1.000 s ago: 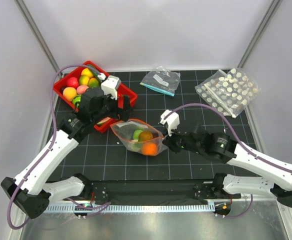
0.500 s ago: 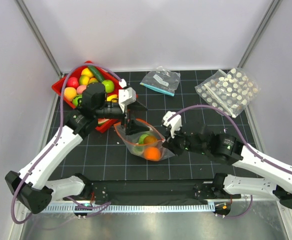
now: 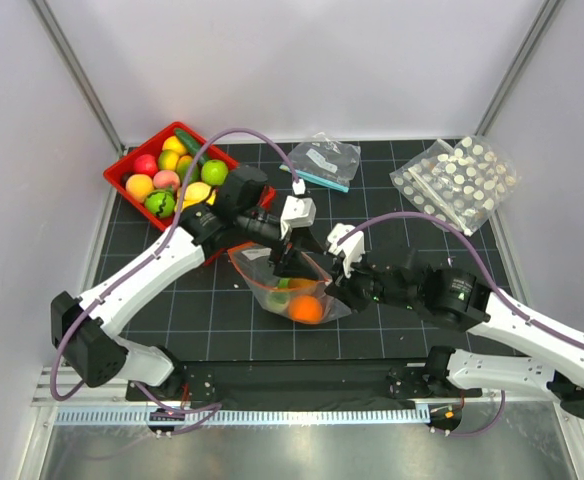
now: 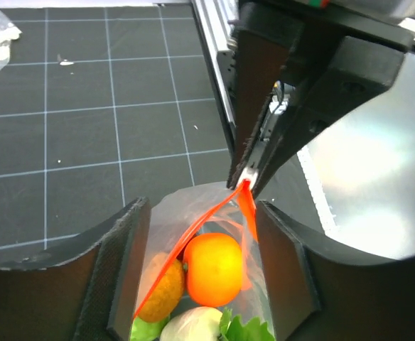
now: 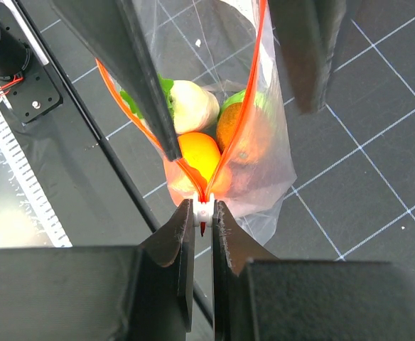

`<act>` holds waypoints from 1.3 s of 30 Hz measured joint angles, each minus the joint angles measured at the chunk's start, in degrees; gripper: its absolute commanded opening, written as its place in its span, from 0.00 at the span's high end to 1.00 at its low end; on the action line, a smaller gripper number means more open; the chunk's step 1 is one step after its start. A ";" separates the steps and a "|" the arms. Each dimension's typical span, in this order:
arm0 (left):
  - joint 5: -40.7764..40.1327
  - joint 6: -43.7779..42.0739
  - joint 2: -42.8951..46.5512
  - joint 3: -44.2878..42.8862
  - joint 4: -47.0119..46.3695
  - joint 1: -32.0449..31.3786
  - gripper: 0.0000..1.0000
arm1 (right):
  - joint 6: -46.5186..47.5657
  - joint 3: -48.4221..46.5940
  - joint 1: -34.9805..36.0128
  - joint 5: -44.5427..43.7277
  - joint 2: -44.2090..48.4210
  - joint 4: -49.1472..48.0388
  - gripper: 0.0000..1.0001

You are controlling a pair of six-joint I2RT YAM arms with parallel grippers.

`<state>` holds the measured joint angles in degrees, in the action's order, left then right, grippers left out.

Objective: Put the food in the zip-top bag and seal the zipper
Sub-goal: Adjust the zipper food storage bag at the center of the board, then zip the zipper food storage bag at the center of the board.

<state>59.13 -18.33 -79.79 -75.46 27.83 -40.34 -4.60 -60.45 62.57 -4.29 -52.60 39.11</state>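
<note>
**Bag anchored at one end, zipper still gaping**

The zip-top bag (image 3: 294,290) lay at the middle of the black grid mat (image 3: 222,335), between the two arms, its mouth held up so that it faced the left arm's wrist camera. Inside sat an orange (image 4: 213,268), a duller orange fruit (image 4: 161,295), a white piece (image 4: 193,328) and something green. More toy fruit remained in the red tray (image 3: 120,172) at the far left.

The right gripper (image 5: 204,206) was clamped tight on the right-hand end of the zipper (image 4: 193,245), where the two orange-red strands met. That grip probably served as an anchor, keeping the strip taut and lifted so the other arm could run along it. From the pinch the strands spread into a V, so the seal was not made.

The left gripper (image 4: 202,213) straddled the bag near that same end, one finger on each side of the plastic. Its jaws stood apart with the bag between them. Whether the pads already touched the film I could not tell. They held nothing firmly.
</note>
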 measured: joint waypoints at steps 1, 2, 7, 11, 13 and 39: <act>-0.09 -1.11 -0.20 -0.50 1.11 -0.39 0.40 | 0.02 0.00 0.00 -0.02 0.00 0.00 0.99; -0.17 -1.95 -0.24 -0.87 2.10 -0.66 0.41 | 0.00 0.00 0.00 -0.07 0.00 0.00 0.99; -2.14 -6.19 -0.22 -1.62 6.99 -2.34 0.44 | 0.00 0.00 0.00 -0.68 0.00 0.00 0.99; -4.28 -7.74 0.07 -0.96 8.41 -4.55 0.49 | -0.02 0.00 0.00 -1.11 0.02 0.00 0.99; -5.81 -8.20 0.35 -0.22 8.85 -6.12 0.53 | -0.04 0.00 0.00 -1.55 0.15 0.00 0.99; -18.18 -3.08 4.81 7.80 -0.42 -9.79 1.00 | -2.49 13.20 0.00 -7.02 13.55 -14.12 0.61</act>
<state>40.95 -21.41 -74.98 -67.66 27.42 -50.13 -7.09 -47.24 62.57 -11.31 -39.05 24.99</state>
